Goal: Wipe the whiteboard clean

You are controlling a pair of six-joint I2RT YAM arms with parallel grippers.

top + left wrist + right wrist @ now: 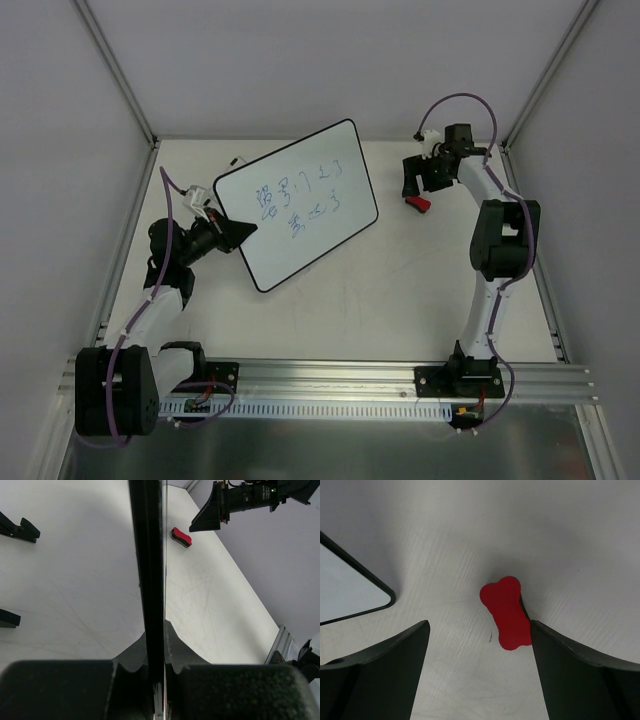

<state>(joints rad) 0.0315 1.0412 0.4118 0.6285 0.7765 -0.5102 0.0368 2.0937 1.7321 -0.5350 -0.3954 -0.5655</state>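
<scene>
The whiteboard point(296, 205) is held up above the left-centre part of the white table, turned at a slant, with blue scribbles across its face. The left gripper point(240, 232) has its fingers pressed onto the whiteboard's left edge, pinching the thin black rim, which the left wrist view shows edge-on. Well apart, toward the far right, the right gripper point(415, 185) hangs with its fingers spread wide on either side of a small red eraser point(505, 612), which lies on the table close against one finger.
</scene>
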